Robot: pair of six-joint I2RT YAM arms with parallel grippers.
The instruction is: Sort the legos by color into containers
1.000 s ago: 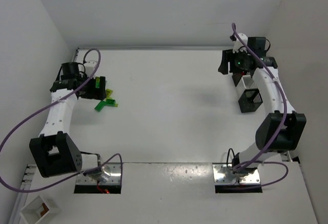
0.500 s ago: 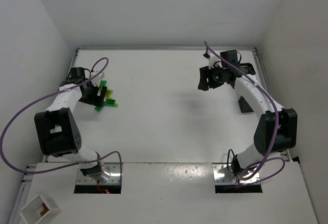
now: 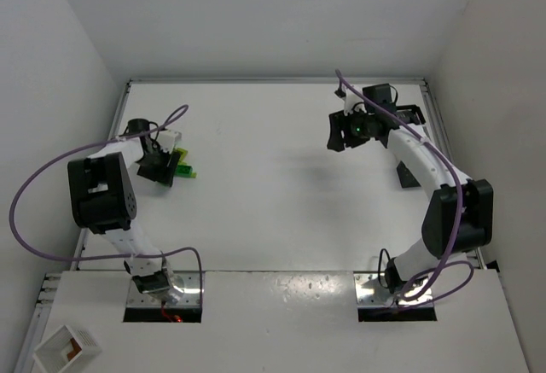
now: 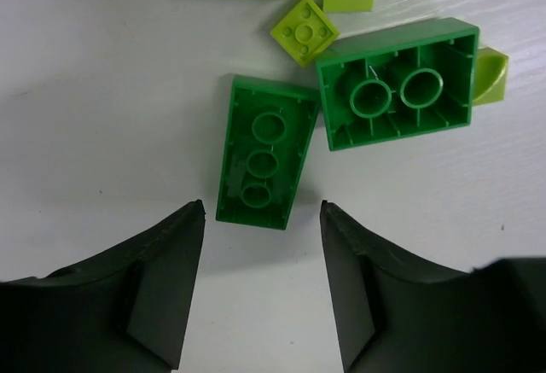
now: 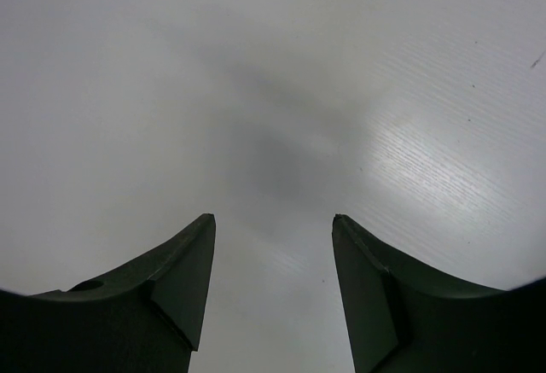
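In the left wrist view a narrow dark green lego (image 4: pixel 263 153) lies upside down just ahead of my open left gripper (image 4: pixel 263 211). A wider green lego (image 4: pixel 397 83) lies to its right. Small lime legos (image 4: pixel 304 30) lie beyond. In the top view the legos (image 3: pixel 182 168) sit at the left side, right by my left gripper (image 3: pixel 168 168). My right gripper (image 3: pixel 335 134) is open and empty over bare table (image 5: pixel 273 91) at the back right. A black bin (image 3: pixel 407 175) shows partly behind the right arm. No red lego is in view.
A white square box with a brown inside (image 3: pixel 66 349) sits at the near left corner, off the table. White walls close the table at the left, back and right. The right arm stretches along the right side.
My right gripper has swung left, away from the bins at the back right. My left arm has moved its elbow toward the back, its gripper staying by the green legos.
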